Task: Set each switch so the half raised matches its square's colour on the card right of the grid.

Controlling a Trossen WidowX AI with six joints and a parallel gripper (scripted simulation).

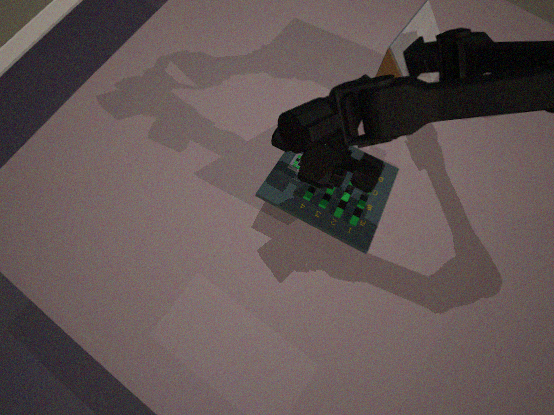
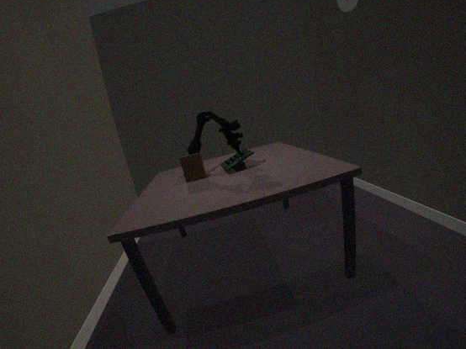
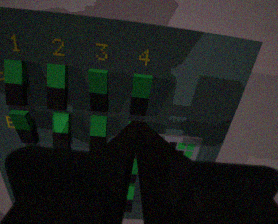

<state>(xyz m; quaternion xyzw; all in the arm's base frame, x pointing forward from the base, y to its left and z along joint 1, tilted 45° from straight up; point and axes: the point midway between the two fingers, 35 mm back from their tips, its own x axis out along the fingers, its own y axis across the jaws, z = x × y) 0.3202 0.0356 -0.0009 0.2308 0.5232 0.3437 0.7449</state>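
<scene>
Table (image 2: 269, 173): pale top, four dark legs, dim room.
Arm (image 1: 450, 96): black, reaching from the right of the top view over the panel.
Switch panel (image 1: 372, 231): dark teal, tilted, near mid-table; rocker switches (image 3: 98, 89) in green and dark grey halves under yellow column numbers 1–4.
Gripper (image 3: 134, 131): jaws together, gripping nothing, tip over column 4 just below the far row.
Card (image 3: 186, 148): small, right of the grid, largely hidden behind the gripper.

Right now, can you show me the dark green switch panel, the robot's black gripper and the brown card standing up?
dark green switch panel (image 1: 372, 221) top view, bare corner
black gripper (image 3: 134, 131) wrist view, closed fingertips
brown standing card (image 2: 193, 167) exterior view, front face
</scene>
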